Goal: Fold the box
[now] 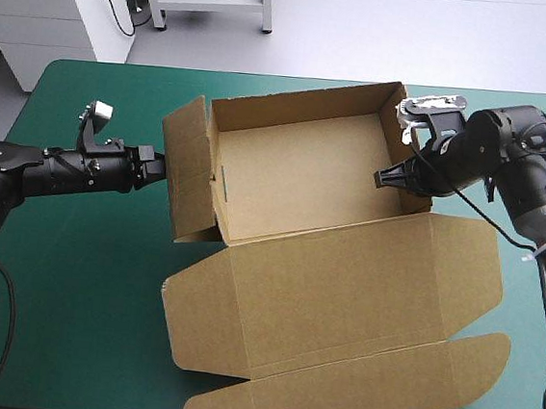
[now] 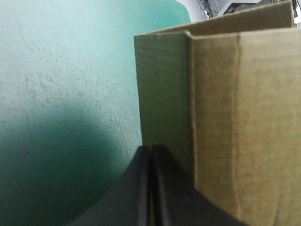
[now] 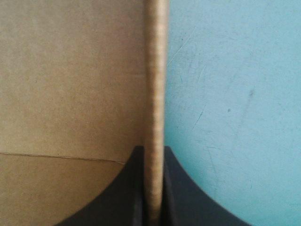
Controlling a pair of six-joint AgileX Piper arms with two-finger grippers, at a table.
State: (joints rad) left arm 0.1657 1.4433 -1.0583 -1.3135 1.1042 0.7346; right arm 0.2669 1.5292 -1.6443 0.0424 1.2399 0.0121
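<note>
Brown box (image 1: 304, 179), open tray mid counter (image 1: 73, 272), lid (image 1: 341, 298) flat toward 6 o'clock, left jaws closed against its 9 o'clock wall, right jaws pinching its 3 o'clock wall.

A white cabinet (image 1: 50, 4) and grey metal frame (image 1: 211, 1) stand on pale floor (image 1: 415, 35) beyond the table (image 1: 72, 282).

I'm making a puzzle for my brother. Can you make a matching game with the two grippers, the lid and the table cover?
Things:
1 left gripper
2 right gripper
3 lid
4 cover

States:
A lying flat
B teal-green
C shut on the box
D shut, by the left flap

Pairs: 1-D, 2-C, 3-A, 4-B
</note>
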